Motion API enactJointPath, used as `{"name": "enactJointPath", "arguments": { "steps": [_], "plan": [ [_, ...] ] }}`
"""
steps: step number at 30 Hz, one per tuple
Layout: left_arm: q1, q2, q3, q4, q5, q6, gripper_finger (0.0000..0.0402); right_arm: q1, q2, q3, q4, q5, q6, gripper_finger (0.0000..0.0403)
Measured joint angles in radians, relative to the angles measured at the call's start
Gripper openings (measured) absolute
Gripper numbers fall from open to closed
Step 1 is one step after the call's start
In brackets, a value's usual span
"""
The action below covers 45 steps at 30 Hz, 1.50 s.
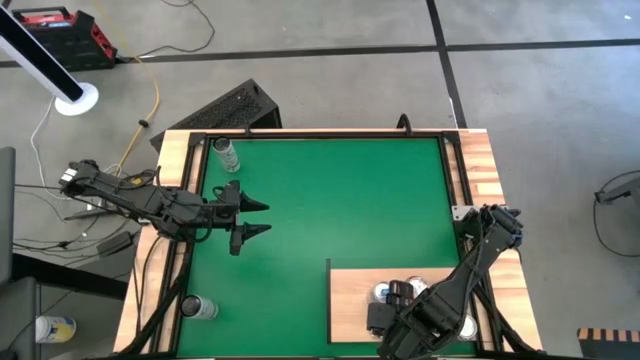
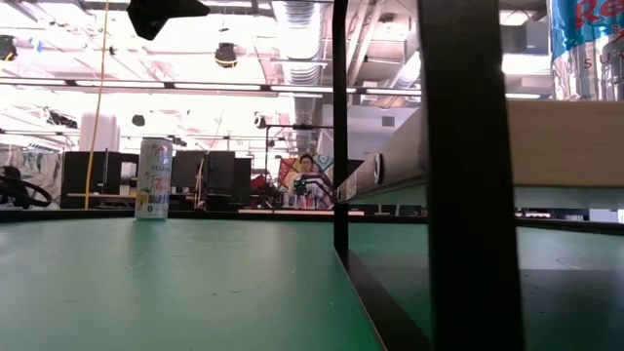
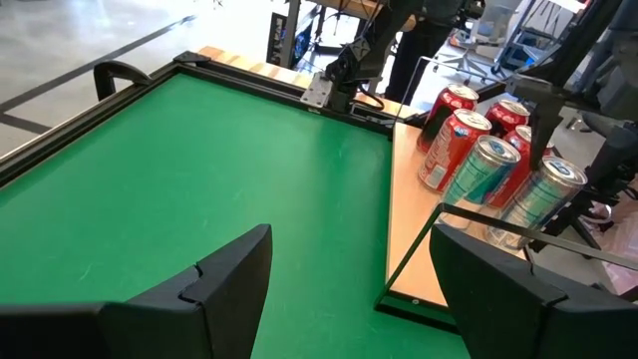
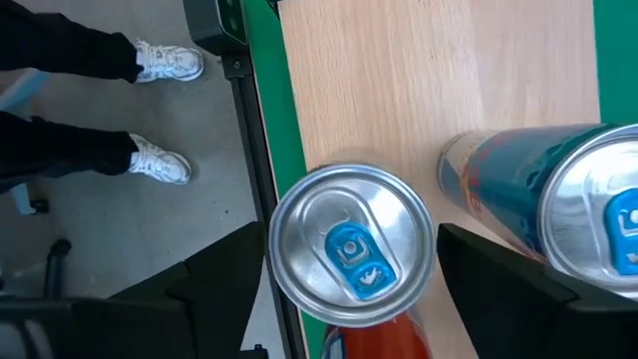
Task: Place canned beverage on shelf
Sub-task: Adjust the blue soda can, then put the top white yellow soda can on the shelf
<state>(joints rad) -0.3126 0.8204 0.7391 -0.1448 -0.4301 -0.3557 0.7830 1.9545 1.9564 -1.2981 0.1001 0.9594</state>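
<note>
The shelf (image 1: 350, 305) is a pale wooden panel at the table's near right, raised on a black frame (image 2: 468, 175). Several cans stand on it (image 3: 478, 150). My right gripper (image 4: 349, 289) points down over a blue can with a silver top and blue tab (image 4: 349, 247). The can stands upright on its base on the shelf, and the open fingers stand close on either side of it. A blue can (image 4: 558, 209) stands beside it. My left gripper (image 1: 250, 220) waits open above the green mat's left part.
Two more cans stand on the green mat, one at the far left (image 1: 226, 153) and one at the near left (image 1: 197, 307). The mat's middle (image 1: 330, 200) is bare. A person's legs and white shoes (image 4: 159, 60) show on the floor beside the table's near edge.
</note>
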Motion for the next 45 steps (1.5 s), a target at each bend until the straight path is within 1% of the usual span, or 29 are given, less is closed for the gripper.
{"name": "enactJointPath", "arguments": {
  "steps": [3,11,16,26,32,34,37,38,40,41,43,45],
  "plan": [
    [0.000,0.000,0.000,0.000,0.000,0.000,0.0256,0.000,0.000,0.000,-0.009,0.000,-0.014,0.0329],
    [0.000,0.000,0.000,0.000,0.000,0.000,0.0256,-0.015,-0.011,0.003,-0.020,-0.001,-0.015,0.0330],
    [0.000,0.000,0.000,0.000,0.000,0.001,0.0256,-0.022,-0.012,0.055,-0.088,-0.001,-0.021,0.0331],
    [0.000,0.000,0.000,0.000,0.000,0.001,0.0256,-0.030,-0.013,0.188,-0.113,-0.018,-0.044,0.0331],
    [0.000,0.000,0.000,0.000,0.001,0.004,0.0256,-0.034,-0.012,0.241,-0.128,-0.019,-0.044,0.0331],
    [0.000,0.000,0.000,0.000,0.009,0.003,0.0256,-0.040,-0.013,0.255,-0.130,-0.019,-0.044,0.0331],
    [0.000,-0.003,0.000,-0.005,0.060,0.005,0.0256,-0.047,-0.012,0.281,-0.133,-0.020,-0.043,0.0331],
    [0.000,-0.007,0.010,-0.035,0.084,0.006,0.0256,-0.049,-0.012,0.290,-0.132,-0.019,-0.043,0.0331],
    [0.000,-0.009,0.057,-0.147,0.091,-0.007,0.0256,-0.054,-0.013,0.307,-0.132,-0.017,-0.042,0.0331],
    [0.000,-0.009,0.089,-0.224,0.073,-0.025,0.0256,-0.053,-0.013,0.314,-0.132,-0.010,-0.043,0.0331],
    [0.010,-0.008,0.159,-0.405,0.000,-0.075,0.0256,-0.053,-0.013,0.320,-0.131,0.017,-0.045,0.0331],
    [0.042,0.000,0.232,-0.555,-0.069,-0.142,0.0256,-0.054,-0.013,0.321,-0.130,0.040,-0.052,0.0331]
  ]
}}
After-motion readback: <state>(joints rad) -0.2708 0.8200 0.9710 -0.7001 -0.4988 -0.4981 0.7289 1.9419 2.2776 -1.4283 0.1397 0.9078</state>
